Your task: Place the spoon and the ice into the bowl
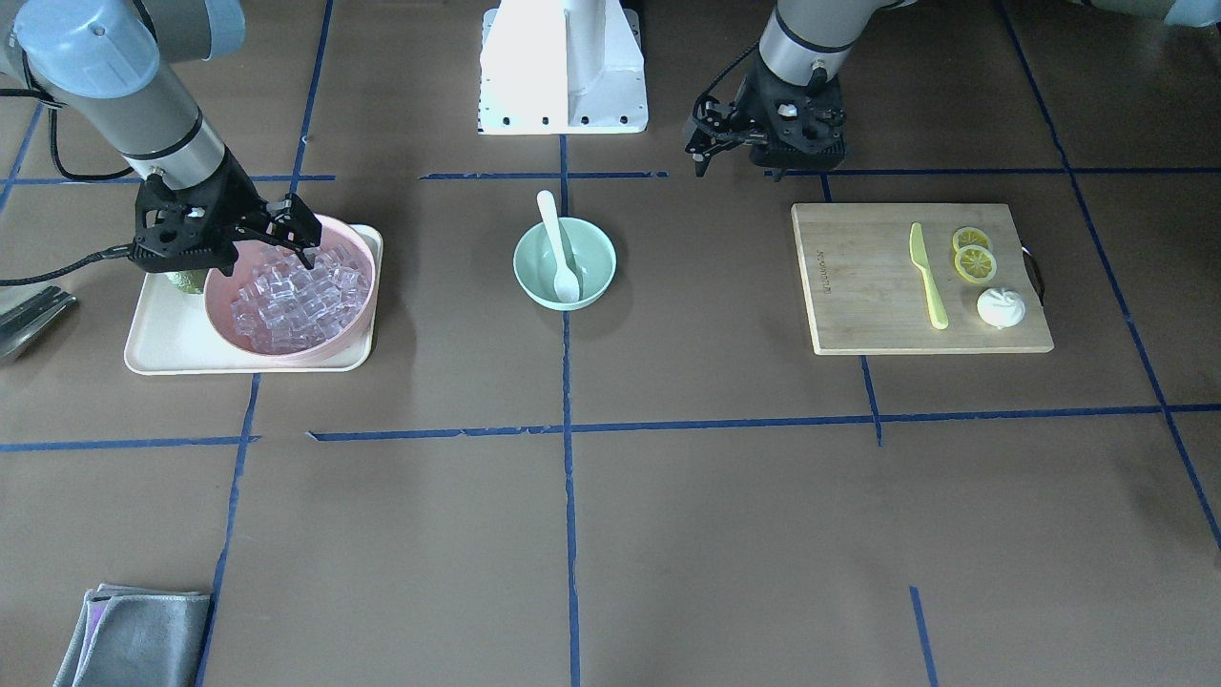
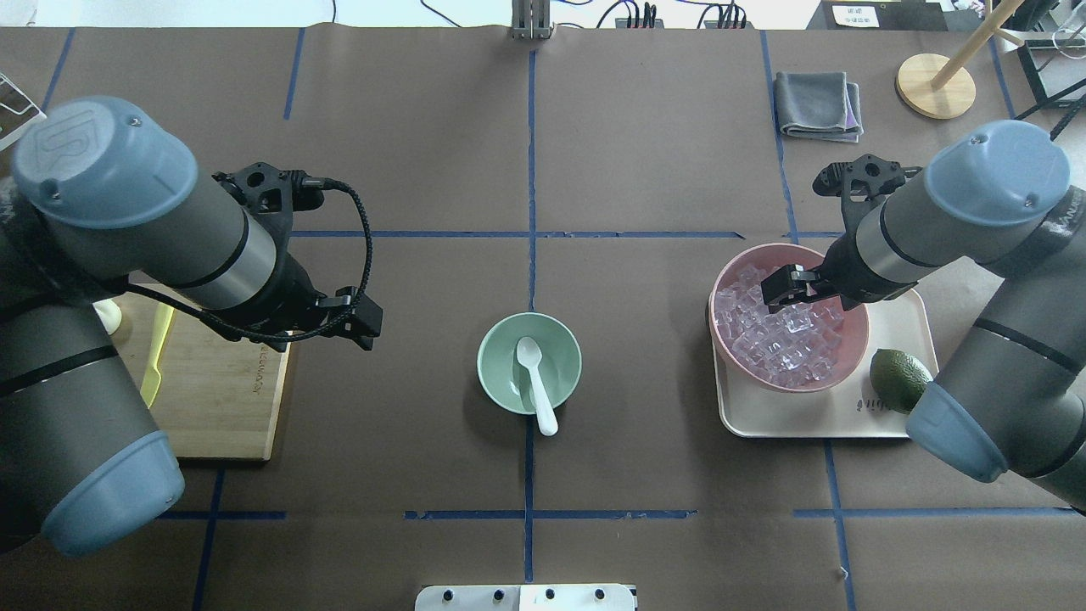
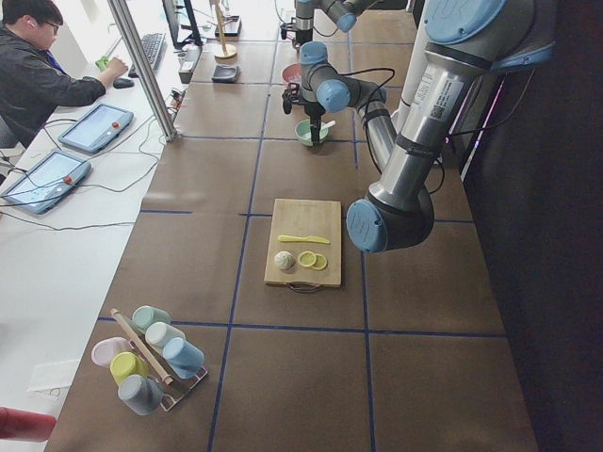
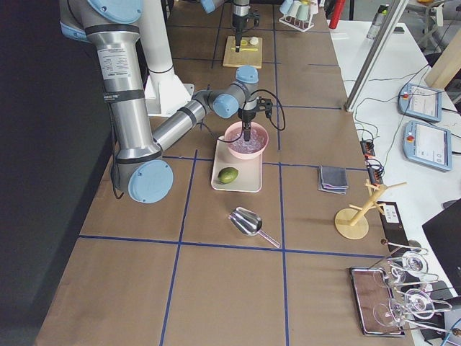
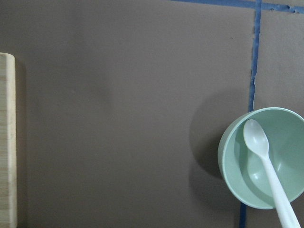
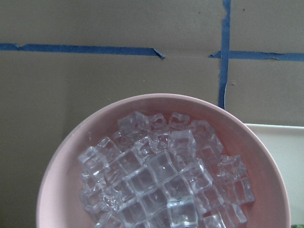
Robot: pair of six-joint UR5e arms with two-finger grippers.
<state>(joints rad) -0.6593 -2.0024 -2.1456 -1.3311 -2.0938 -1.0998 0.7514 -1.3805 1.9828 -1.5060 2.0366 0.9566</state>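
Note:
The white spoon (image 1: 558, 248) lies in the mint-green bowl (image 1: 594, 250) at the table's middle, scoop inside and handle over the rim. Both also show in the overhead view, spoon (image 2: 534, 382) and bowl (image 2: 501, 356), and in the left wrist view, spoon (image 5: 266, 166) and bowl (image 5: 232, 161). The ice (image 1: 286, 305) fills a pink bowl (image 1: 221, 329); the right wrist view shows the ice (image 6: 161, 180) close up. My right gripper (image 1: 303, 234) hangs open just above the ice (image 2: 780, 339). My left gripper (image 1: 704, 143) is open and empty, between the green bowl and the cutting board.
The pink bowl stands on a cream tray (image 1: 162, 334) with an avocado (image 2: 899, 378). A wooden cutting board (image 1: 858, 277) carries a yellow-green knife (image 1: 927, 277), lemon slices (image 1: 973, 253) and a white bun (image 1: 1000, 307). A grey cloth (image 2: 819, 103) and a metal scoop (image 4: 248, 221) lie farther off.

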